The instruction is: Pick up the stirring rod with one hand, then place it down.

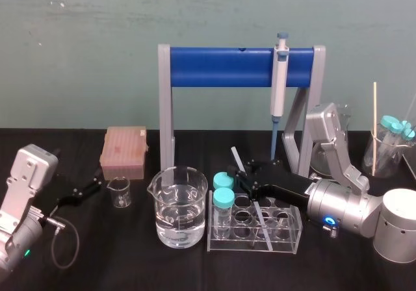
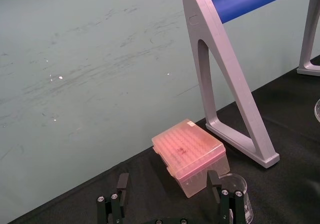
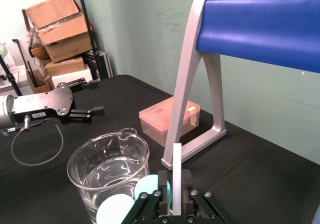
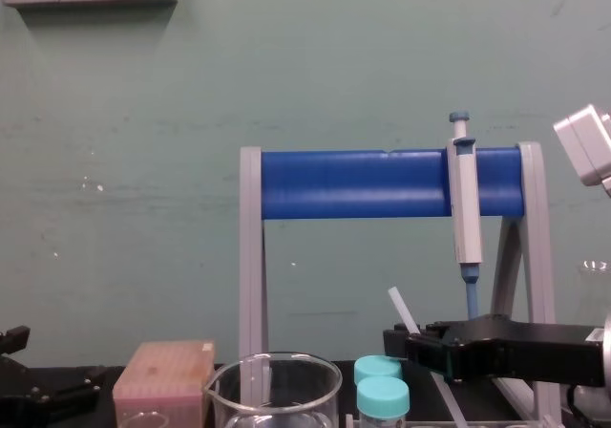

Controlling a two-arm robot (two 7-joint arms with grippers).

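1. The stirring rod (image 3: pixel 175 165) is between the closing fingers of the right claw (image 1: pixel 251 178). It leans in the clear test-tube rack (image 1: pixel 289 234), with its lower end reaching down inside the rack.
2. The rod could be snagged on the rack or knocked against the teal-capped tubes (image 1: pixel 223 189) if it were lifted out at a slant (the rack looks light enough to shift).
3. The water-filled beaker (image 1: pixel 179 206) stands just beside the rack and could be struck by a sideways swing.
4. The pipette (image 1: pixel 279 83) hangs on the blue stand near the claw and could be clipped in a lift.
5. A thin, smooth rod may pivot in the grip, or roll once it is released on the black counter (image 1: pixel 130 262).
6. The rod is seen as pale, translucent, straight and slender.
7. The left claw (image 1: pixel 93 186) is parked with fingers spread, well apart at the counter's left.
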